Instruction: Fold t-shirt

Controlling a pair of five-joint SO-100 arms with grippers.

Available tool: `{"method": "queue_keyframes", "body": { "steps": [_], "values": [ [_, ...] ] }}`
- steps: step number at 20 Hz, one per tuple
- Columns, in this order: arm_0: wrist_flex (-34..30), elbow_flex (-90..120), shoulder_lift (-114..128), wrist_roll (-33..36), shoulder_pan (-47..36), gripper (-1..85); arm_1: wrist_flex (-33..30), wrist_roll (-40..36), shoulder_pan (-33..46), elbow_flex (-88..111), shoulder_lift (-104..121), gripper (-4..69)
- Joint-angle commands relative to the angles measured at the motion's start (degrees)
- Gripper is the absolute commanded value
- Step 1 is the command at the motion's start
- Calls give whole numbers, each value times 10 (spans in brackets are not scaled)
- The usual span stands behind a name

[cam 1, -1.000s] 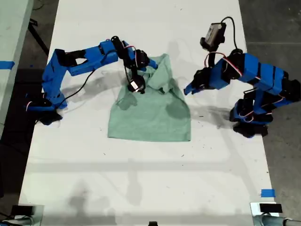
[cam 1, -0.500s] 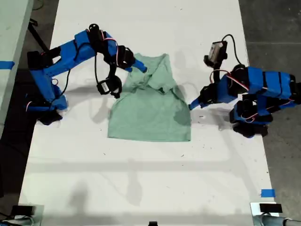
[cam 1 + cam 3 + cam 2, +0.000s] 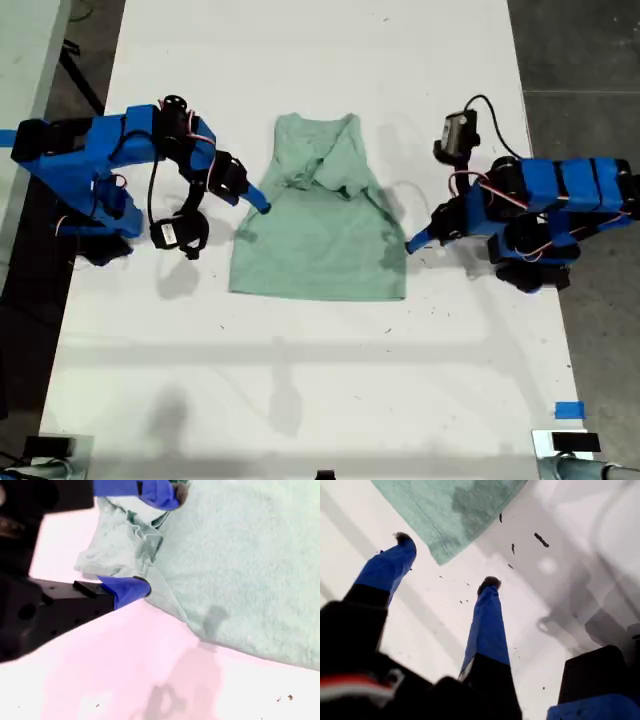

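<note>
A white table [image 3: 300, 400] carries the t-shirt [image 3: 320, 240], soft heathered mint cloth with its sleeves bunched inward near the neck. My first gripper [image 3: 445, 562], at the exterior view's right, hangs spread and empty just off the hem corner. My second gripper [image 3: 155, 540] stands spread around a rumpled sleeve fold.

White table [image 3: 300, 380], grey floor [image 3: 580, 50]
</note>
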Motion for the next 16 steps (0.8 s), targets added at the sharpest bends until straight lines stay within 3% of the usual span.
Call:
{"method": "queue_keyframes", "body": {
  "steps": [1, 16],
  "values": [
    [-18, 9, 29, -25, 27, 292, -47, -8, -3, 12, -10, 301],
    [-36, -2, 22, -54, 55, 286, -257, -44, 37, 97, -182, 302]
  ]
}}
